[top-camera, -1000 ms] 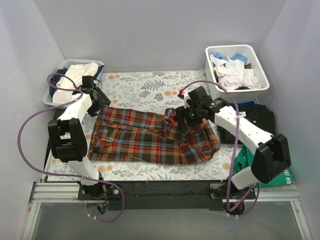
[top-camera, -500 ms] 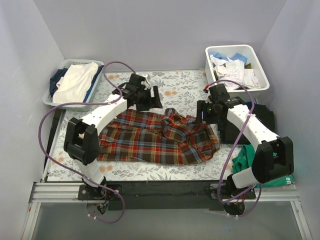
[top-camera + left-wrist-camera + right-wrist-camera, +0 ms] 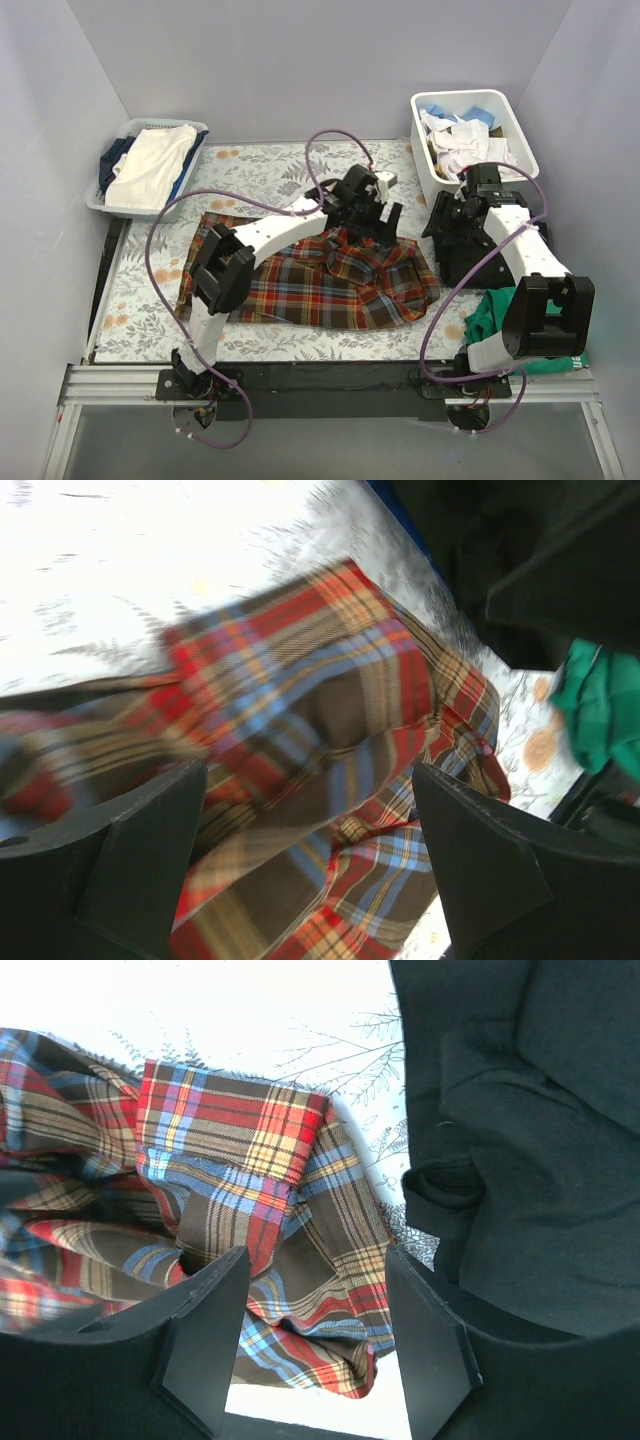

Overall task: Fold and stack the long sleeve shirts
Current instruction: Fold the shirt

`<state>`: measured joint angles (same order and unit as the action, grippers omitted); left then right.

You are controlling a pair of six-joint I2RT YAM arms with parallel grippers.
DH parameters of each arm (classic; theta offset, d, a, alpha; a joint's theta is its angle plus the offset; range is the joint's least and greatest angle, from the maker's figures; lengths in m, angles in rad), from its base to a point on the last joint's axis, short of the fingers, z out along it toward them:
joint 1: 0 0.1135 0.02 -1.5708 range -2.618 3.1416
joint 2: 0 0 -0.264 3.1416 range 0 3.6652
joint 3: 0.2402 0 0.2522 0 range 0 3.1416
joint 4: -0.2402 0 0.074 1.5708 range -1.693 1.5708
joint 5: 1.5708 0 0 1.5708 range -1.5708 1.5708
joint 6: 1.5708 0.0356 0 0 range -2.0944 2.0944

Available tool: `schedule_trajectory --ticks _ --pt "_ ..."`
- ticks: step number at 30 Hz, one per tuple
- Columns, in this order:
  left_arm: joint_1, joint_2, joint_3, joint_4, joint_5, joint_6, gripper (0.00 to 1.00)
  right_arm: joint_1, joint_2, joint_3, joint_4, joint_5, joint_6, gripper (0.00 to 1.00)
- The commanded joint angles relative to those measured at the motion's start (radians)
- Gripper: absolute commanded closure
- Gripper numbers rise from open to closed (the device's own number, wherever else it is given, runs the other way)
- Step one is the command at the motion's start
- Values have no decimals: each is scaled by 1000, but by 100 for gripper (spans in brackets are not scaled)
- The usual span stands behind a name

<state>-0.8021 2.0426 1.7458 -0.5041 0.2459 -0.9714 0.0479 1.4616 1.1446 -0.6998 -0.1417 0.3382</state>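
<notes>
Top external view: a green garment lies at the worktop's near right corner. The plaid shirt sprawls rumpled mid-worktop, with black garments at the right edge. The left tool hangs wide and empty over the shirt. The right tool, likewise spread and empty, is over the black garments' edge.

the left arm is stretched right across the middle, left gripper spread wide, empty; the right arm is bent, right gripper parted, empty.
</notes>
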Motion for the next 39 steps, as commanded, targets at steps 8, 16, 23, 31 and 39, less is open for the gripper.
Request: schedule_trajectory --ticks 8,16,23,31,39 --pt "-137 59 83 -24 -53 174 15 -108 28 50 -4 -134 21 37" --pt "-166 152 138 -45 -294 183 40 -109 34 49 -4 -147 22 38" --pt "-164 82 166 -68 -427 172 100 -109 40 64 -4 -154 22 39" --pt "-160 -146 107 -105 -534 100 100 -109 34 49 10 -167 16 39" --pt "-141 -387 -54 -227 -674 -53 100 -82 19 24 59 -193 -10 39"
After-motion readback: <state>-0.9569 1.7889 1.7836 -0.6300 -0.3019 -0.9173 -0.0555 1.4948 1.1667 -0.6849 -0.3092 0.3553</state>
